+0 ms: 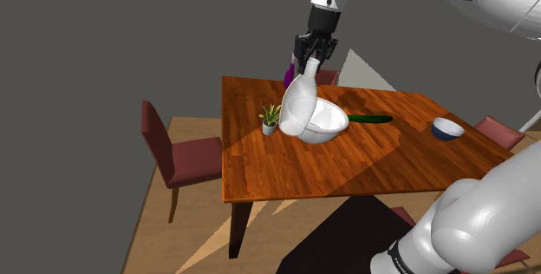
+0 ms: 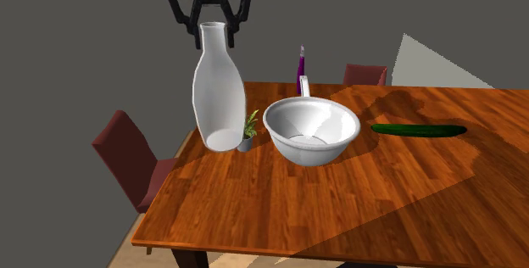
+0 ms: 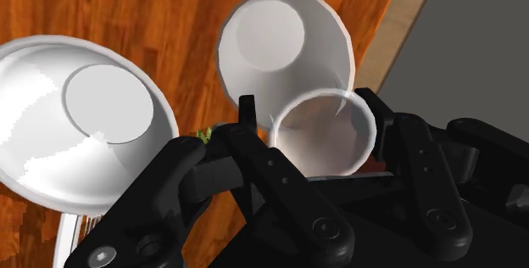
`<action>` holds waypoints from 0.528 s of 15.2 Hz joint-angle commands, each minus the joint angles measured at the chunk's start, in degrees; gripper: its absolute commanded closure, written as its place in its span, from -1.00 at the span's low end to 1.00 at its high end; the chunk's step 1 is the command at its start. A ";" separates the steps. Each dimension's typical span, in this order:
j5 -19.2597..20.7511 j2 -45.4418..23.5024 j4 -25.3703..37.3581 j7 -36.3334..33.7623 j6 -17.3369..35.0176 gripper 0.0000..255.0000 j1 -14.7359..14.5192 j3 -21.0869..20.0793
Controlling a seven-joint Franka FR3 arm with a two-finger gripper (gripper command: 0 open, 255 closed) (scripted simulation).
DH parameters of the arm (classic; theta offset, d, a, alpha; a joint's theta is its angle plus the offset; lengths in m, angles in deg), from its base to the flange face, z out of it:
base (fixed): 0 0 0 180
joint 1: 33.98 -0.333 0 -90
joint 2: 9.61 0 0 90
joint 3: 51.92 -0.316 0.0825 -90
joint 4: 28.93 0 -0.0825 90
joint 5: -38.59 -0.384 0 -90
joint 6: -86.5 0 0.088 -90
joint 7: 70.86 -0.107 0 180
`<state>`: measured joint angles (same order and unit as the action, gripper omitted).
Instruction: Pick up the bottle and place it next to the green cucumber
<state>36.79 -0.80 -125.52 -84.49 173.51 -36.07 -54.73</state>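
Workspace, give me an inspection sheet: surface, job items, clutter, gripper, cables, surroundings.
Surface: wooden table, partly in shadow.
Job's things: pale bottle, near upright, beside the white bowl; whether its base is off the table cannot be told. Green cucumber lies flat on the bowl's other side, apart from it.
Clutter: white bowl, small potted plant, purple object at the far edge, blue bowl.
Gripper: gripper above the table, fingers shut on the bottle's neck.
Cables: nothing seen.
Surroundings: dark red chairs, grey walls.
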 commanded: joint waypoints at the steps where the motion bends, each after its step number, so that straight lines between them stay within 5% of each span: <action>1: 0.02 -0.41 2.13 -0.09 -1.71 1.00 -0.01 -0.02; 8: 0.11 -2.77 10.46 -0.30 -7.68 1.00 -0.02 -0.05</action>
<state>36.89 -3.23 -116.41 -84.62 166.83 -36.03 -54.69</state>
